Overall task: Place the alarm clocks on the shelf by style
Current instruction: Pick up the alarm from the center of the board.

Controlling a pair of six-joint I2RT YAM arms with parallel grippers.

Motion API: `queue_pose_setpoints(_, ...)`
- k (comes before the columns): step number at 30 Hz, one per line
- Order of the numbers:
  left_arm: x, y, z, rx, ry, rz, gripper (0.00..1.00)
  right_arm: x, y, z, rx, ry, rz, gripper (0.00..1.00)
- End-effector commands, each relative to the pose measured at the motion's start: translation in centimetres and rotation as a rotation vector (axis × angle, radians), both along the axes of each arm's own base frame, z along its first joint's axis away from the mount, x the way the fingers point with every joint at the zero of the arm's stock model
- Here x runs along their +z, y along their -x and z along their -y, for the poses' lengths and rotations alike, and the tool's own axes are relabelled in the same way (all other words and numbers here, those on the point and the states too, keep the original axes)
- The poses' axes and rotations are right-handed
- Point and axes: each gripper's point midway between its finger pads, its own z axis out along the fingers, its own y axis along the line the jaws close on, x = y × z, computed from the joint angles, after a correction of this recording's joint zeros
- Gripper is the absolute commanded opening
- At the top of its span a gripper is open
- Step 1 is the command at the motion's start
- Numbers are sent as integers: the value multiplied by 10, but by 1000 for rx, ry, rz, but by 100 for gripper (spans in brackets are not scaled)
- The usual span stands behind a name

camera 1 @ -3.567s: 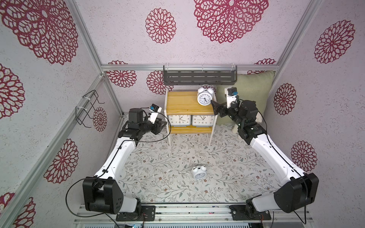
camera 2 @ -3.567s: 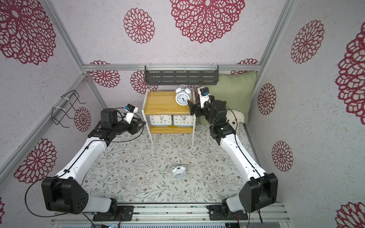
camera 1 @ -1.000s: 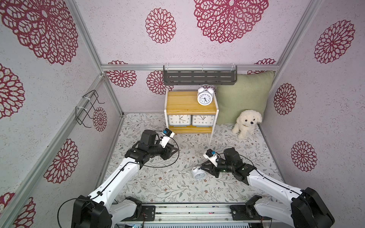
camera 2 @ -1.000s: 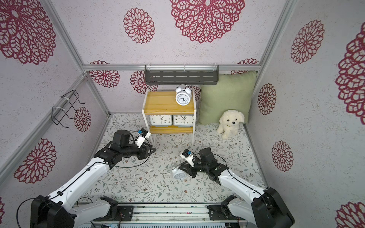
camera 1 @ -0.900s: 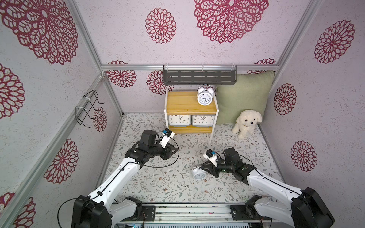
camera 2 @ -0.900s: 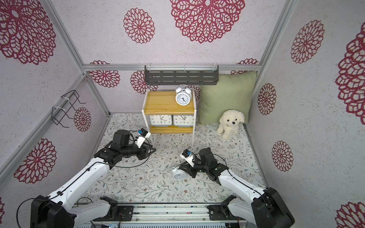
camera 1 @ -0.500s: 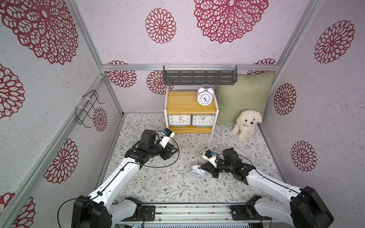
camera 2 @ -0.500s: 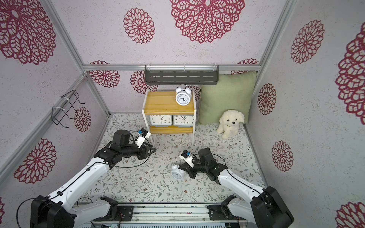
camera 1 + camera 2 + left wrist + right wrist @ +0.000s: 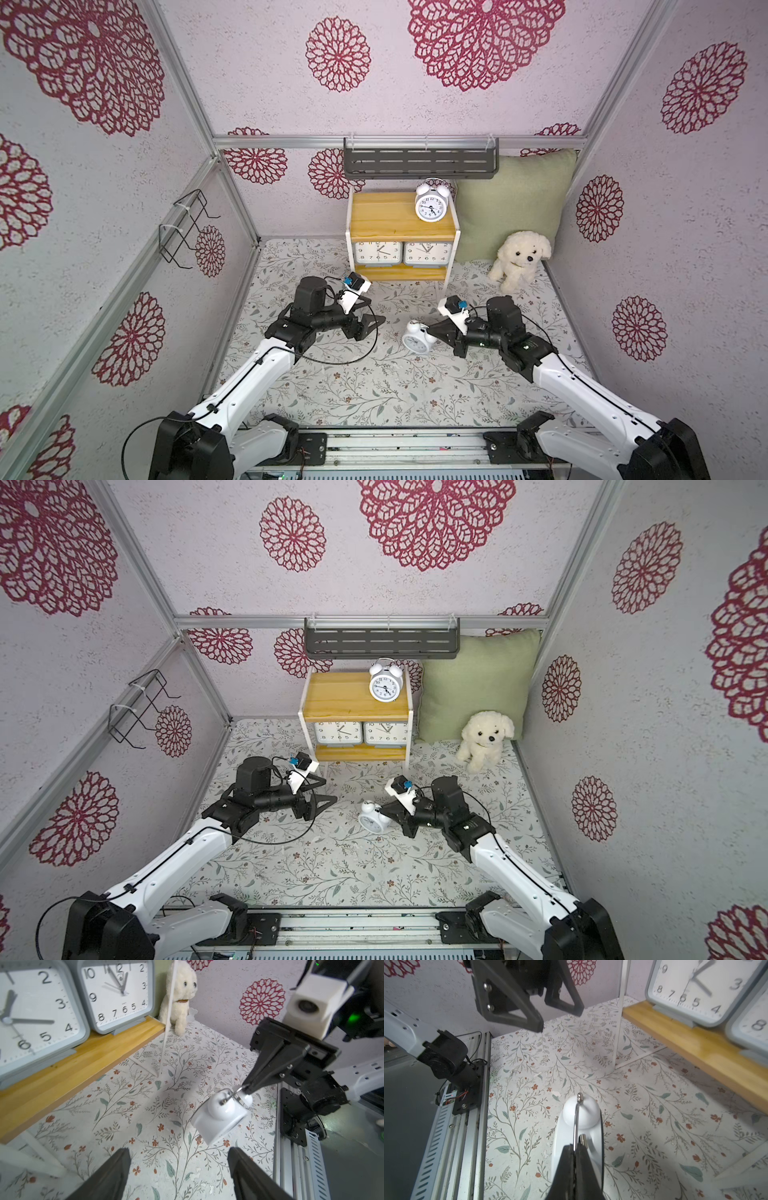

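Note:
The shelf (image 9: 399,227) (image 9: 351,700) stands at the back wall. One white twin-bell alarm clock (image 9: 431,203) sits on its top board, and two grey rectangular alarm clocks (image 9: 377,253) (image 9: 428,253) stand side by side on the lower board. A second twin-bell clock (image 9: 415,337) (image 9: 372,818) (image 9: 220,1118) hangs tilted just over the floral mat. My right gripper (image 9: 431,329) (image 9: 574,1148) is shut on its thin wire handle. My left gripper (image 9: 377,310) (image 9: 178,1151) stands open and empty, a short way left of that clock and pointing at it.
A green pillow (image 9: 511,203) and a plush dog (image 9: 519,257) sit right of the shelf. A dark grey slotted rack (image 9: 419,164) hangs above it, and a black wire rack (image 9: 183,232) is on the left wall. The arms' rail (image 9: 395,444) runs along the front.
My right gripper has closed on the floor clock's handle and raised it slightly. My left gripper's jaws have spread wider; that arm has moved lower and nearer the clock.

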Motion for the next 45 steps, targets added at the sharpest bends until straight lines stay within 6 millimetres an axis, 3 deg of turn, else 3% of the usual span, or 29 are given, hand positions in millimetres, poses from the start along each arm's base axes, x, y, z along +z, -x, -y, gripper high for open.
queue_pose_setpoints(1,20,13,16,-186,39,130,82,54,6,-3,120,-88,105,0)
queue_pose_setpoints(7,16,23,25,-343,-13,176,82,84,11,-9,238,-90,153,0)
queue_pose_setpoints(13,15,18,33,-378,-50,168,83,96,10,-14,296,-88,161,0)
queue_pose_setpoints(34,11,24,59,-509,-89,99,84,99,7,-19,316,-75,177,0)
queue_pose_setpoints(45,13,23,68,-520,-89,81,78,100,9,-21,325,-77,181,0)
